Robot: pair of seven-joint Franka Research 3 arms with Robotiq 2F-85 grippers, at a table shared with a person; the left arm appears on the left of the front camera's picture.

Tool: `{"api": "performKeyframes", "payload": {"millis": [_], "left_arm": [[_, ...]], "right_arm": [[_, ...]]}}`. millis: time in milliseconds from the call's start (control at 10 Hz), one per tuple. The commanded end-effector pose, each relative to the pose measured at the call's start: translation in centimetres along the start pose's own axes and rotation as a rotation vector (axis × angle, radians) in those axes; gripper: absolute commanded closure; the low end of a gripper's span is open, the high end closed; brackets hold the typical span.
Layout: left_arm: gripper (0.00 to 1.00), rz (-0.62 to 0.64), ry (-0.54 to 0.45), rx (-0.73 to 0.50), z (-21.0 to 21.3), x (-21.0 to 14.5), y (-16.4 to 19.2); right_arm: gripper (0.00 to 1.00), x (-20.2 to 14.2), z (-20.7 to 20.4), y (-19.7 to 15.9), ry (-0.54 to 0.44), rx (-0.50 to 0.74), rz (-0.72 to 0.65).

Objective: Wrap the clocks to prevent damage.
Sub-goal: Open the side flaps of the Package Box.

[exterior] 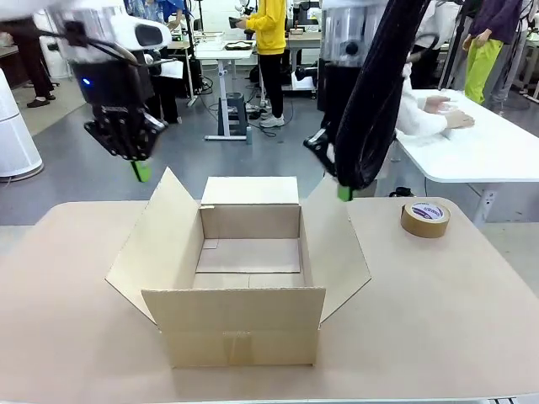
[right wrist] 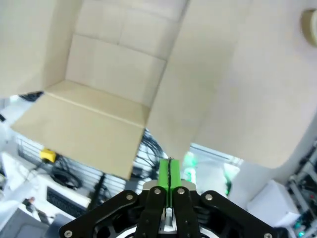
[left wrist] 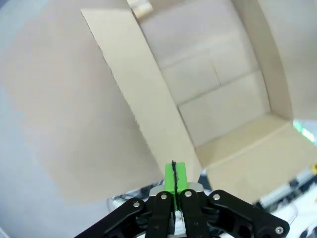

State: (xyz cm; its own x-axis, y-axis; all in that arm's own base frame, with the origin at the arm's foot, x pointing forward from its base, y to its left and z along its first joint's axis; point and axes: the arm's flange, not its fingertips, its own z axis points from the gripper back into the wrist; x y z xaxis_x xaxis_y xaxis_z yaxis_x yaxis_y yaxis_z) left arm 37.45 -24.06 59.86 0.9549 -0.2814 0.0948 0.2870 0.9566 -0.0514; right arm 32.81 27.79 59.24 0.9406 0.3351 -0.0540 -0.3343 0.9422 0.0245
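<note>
Open cardboard box [exterior: 249,278] sits mid-table [exterior: 438,320], flaps spread.
I see left gripper [exterior: 141,171] and right gripper [exterior: 344,193] clenched empty above its side flaps; tape roll [exterior: 424,219] lies far right; white table [exterior: 497,151] behind.

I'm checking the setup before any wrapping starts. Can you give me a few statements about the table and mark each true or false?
1. The box stands open with its flaps spread. True.
2. A clock lies in the box. False: only its cardboard floor shows.
3. The tape roll lies on the table, to the box's right. True.
4. The left gripper is open. False: it is shut, holding nothing.
5. The right gripper holds the tape roll. False: it hangs shut on nothing, apart from the roll.
</note>
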Motion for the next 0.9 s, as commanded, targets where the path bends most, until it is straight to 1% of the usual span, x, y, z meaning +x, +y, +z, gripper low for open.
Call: {"api": "performKeyframes", "payload": {"millis": [0,100,200,300,400,600,800], "left_arm": [[1.00,0.136,-0.122,0.059,-2.5,-1.4,-1.3],[1.00,0.160,-0.155,0.094,-3.6,-1.7,-1.6],[1.00,0.167,-0.167,0.101,-4.5,-1.7,-1.6],[1.00,0.167,-0.156,0.109,-5.5,-1.5,-1.4],[1.00,0.178,-0.152,0.133,-6.7,-1.3,-1.2],[1.00,0.179,-0.120,0.132,-9.1,-0.5,-0.1],[1.00,0.185,-0.093,0.128,-10.7,0.1,1.0]], "right_arm": [[0.99,0.5,-3.5,-0.7,-0.066,0.127,-0.099],[0.99,0.9,-4.6,-0.9,-0.098,0.159,-0.113],[0.99,1.4,-5.6,-1.1,-0.120,0.184,-0.113],[0.99,1.9,-6.4,-1.3,-0.154,0.202,-0.102],[0.99,2.7,-7.5,-1.5,-0.185,0.183,-0.113],[0.99,4.2,-9.6,-2.6,-0.208,0.122,-0.169],[0.99,4.9,-11.0,-3.3,-0.253,0.075,-0.194]]}}
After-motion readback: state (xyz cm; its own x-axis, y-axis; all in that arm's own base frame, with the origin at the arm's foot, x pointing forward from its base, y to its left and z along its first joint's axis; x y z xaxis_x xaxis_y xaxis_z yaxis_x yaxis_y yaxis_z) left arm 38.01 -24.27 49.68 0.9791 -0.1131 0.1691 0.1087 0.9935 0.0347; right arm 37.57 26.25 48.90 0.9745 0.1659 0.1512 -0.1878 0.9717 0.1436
